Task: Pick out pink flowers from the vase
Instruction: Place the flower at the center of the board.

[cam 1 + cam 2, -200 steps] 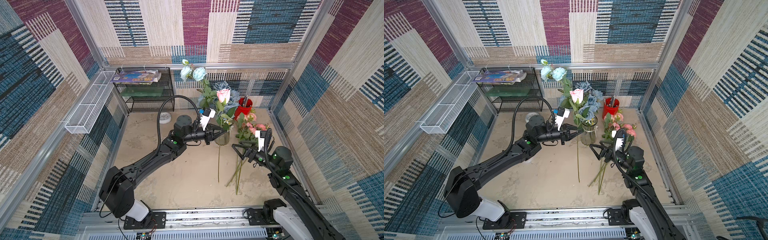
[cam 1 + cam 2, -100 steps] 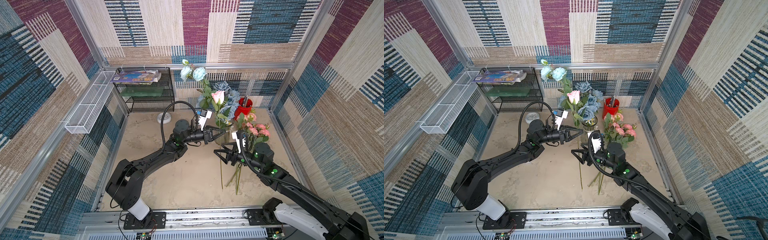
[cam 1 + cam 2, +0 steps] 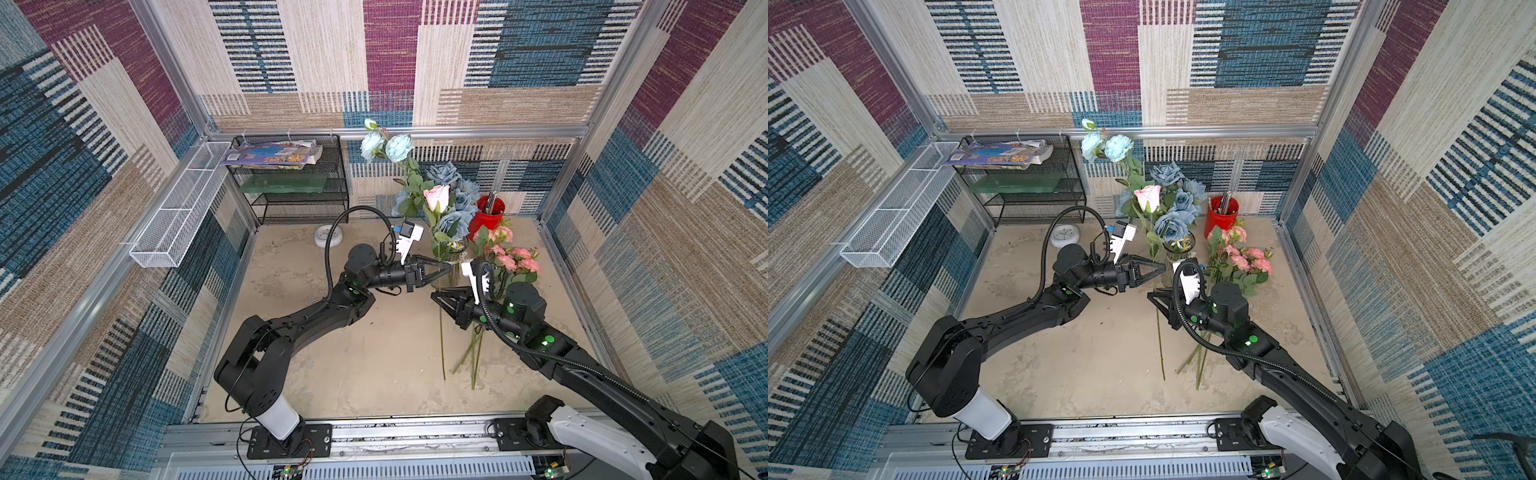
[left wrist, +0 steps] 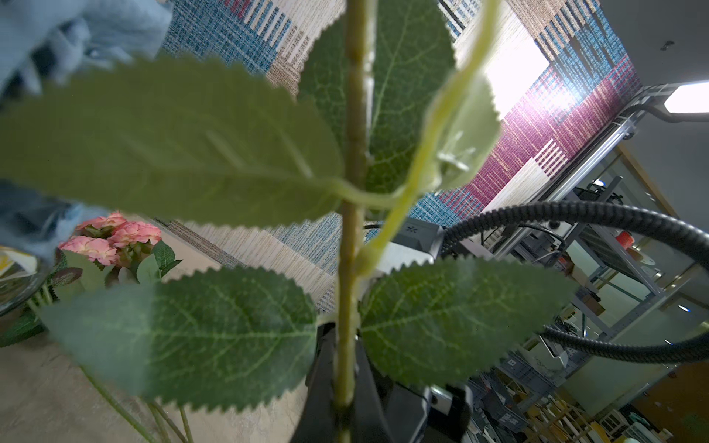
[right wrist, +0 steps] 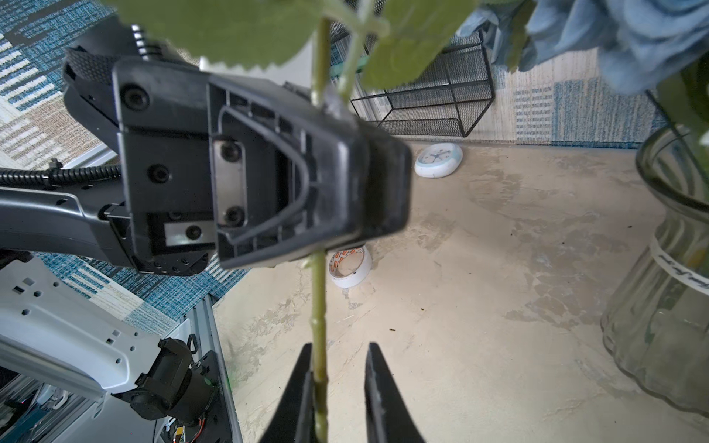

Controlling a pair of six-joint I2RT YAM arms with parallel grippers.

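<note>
Black arms [image 3: 316, 316], white bases [image 3: 279, 415], ribbed cables [image 3: 329, 253]

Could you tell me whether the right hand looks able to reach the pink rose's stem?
Probably yes: the stem stands between the right hand's open jaws, further down than the left hand gripping it; nothing blocks.

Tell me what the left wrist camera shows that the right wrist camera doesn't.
Only left wrist: the pink ruffled blooms and a ceiling light. Only right wrist: a tape roll, a small clock, the black mesh rack, and that the right gripper has its jaws apart around the leafy green stem. Both: that stem clamped in the left gripper, blue blooms, and the glass vase.
</note>
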